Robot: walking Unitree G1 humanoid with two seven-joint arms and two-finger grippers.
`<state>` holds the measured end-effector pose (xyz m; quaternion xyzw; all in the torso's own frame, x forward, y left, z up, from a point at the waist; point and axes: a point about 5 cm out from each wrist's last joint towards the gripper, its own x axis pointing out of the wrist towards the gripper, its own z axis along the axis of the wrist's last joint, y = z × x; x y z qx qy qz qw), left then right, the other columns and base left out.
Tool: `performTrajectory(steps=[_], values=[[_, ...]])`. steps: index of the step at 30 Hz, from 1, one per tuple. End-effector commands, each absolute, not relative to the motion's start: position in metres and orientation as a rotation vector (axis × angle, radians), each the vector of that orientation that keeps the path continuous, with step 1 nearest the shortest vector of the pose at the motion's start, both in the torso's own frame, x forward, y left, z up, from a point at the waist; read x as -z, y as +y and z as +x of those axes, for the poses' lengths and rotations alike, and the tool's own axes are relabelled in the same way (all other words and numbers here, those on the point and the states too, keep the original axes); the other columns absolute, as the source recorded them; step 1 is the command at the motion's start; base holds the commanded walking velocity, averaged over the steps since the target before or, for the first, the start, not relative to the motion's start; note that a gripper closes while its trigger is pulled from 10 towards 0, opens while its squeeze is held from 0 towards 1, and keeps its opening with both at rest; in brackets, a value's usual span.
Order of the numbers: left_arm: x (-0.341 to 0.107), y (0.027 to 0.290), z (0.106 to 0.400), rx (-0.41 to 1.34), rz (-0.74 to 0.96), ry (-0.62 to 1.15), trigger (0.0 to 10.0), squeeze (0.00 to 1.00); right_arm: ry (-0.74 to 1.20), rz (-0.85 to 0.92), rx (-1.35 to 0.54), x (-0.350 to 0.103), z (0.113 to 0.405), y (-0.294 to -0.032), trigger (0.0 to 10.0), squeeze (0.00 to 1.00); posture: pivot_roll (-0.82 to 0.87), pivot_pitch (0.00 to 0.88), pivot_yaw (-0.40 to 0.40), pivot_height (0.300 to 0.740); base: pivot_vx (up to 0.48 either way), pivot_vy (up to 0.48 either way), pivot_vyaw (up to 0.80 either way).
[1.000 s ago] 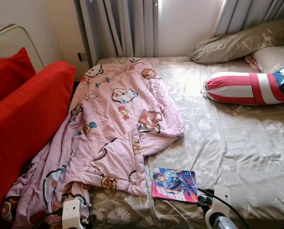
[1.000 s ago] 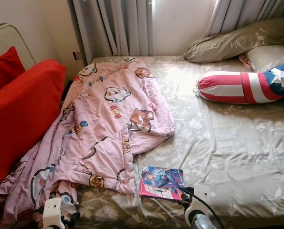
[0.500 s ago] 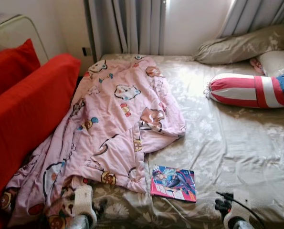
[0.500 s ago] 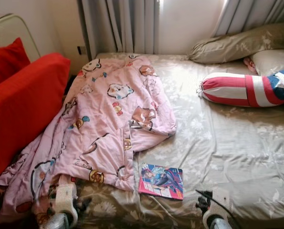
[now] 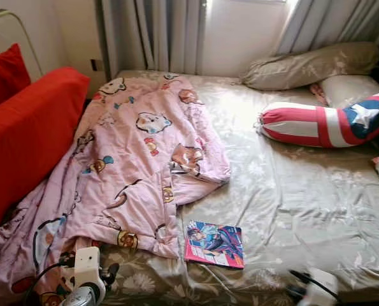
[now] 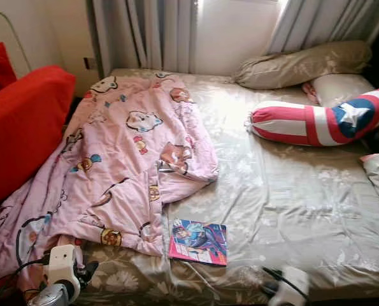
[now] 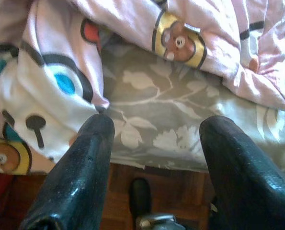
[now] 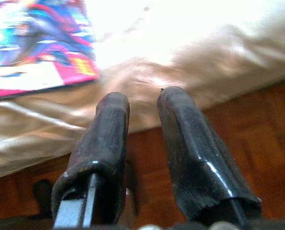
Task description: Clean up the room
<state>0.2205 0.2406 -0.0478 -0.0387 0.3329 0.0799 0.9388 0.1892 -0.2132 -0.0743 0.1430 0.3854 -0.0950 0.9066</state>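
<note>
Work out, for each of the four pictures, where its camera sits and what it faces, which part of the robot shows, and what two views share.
Left eye view: on the head, looking down at the bed, pink blanket, comic book; both wrists at the lower edge.
Right eye view: the same scene, from the other eye.
Left wrist view: along the open left claw at the blanket's hem.
Right wrist view: along the right claw, fingers slightly apart, at the bed's edge.
Shared: the comic book shows in the eye views and the right wrist view.
</note>
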Motion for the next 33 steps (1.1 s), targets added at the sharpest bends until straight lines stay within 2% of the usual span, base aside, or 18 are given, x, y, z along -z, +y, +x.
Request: performTrajectory(steps=[1, 3, 5, 11, 15, 20, 23, 29, 32, 33], values=[[0.055, 0.243, 0.209, -0.188, -0.102, 0.726, 10.0, 0.00, 0.799, 0.280, 0.226, 0.073, 0.189, -0.221, 10.0, 0.00, 0.10, 0.000, -0.151, 0.740, 0.000, 0.000, 0.00], [0.055, 0.247, 0.208, -0.192, -0.094, 0.728, 10.0, 0.00, 0.804, 0.287, 0.222, 0.073, 0.191, -0.218, 10.0, 0.00, 0.13, 0.000, -0.170, 0.740, 0.000, 0.000, 0.00], [0.054, 0.257, 0.203, -0.235, -0.108, 0.718, 10.0, 0.00, 0.799, 0.298, 0.209, 0.073, 0.194, -0.212, 10.0, 0.00, 0.10, 0.000, -0.142, 0.740, 0.000, 0.000, 0.00], [0.055, 0.261, 0.200, -0.248, -0.103, 0.734, 10.0, 0.00, 0.792, 0.307, 0.213, 0.072, 0.195, -0.212, 10.0, 0.00, 0.10, 0.000, -0.136, 0.740, 0.000, 0.000, 0.00], [0.053, 0.266, 0.200, -0.269, -0.107, 0.724, 10.0, 0.00, 0.805, 0.323, 0.243, 0.075, 0.187, -0.215, 10.0, 0.00, 0.08, 0.000, -0.097, 0.740, 0.000, 0.000, 0.00], [0.050, 0.275, 0.200, -0.262, -0.081, 0.723, 10.0, 0.00, 0.812, 0.358, 0.293, 0.079, 0.179, -0.219, 10.0, 0.00, 0.12, 0.000, -0.099, 0.740, 0.000, 0.000, 0.00], [0.046, 0.280, 0.202, -0.270, -0.072, 0.717, 10.0, 0.00, 0.803, 0.360, 0.282, 0.075, 0.193, -0.209, 10.0, 0.00, 0.14, 0.000, -0.097, 0.740, 0.000, 0.000, 0.00], [0.047, 0.276, 0.204, -0.267, -0.067, 0.725, 10.0, 0.00, 0.816, 0.333, 0.264, 0.073, 0.198, -0.208, 10.0, 0.00, 0.18, 0.000, -0.102, 0.740, 0.000, 0.000, 0.00], [0.046, 0.279, 0.205, -0.282, -0.070, 0.725, 10.0, 0.00, 0.808, 0.345, 0.275, 0.072, 0.200, -0.209, 10.0, 0.00, 0.16, 0.000, -0.081, 0.740, 0.000, 0.000, 0.00], [0.046, 0.280, 0.204, -0.293, -0.069, 0.735, 10.0, 0.00, 0.799, 0.355, 0.285, 0.071, 0.199, -0.212, 10.0, 0.00, 0.17, 0.000, -0.041, 0.740, 0.000, 0.000, 0.00]])
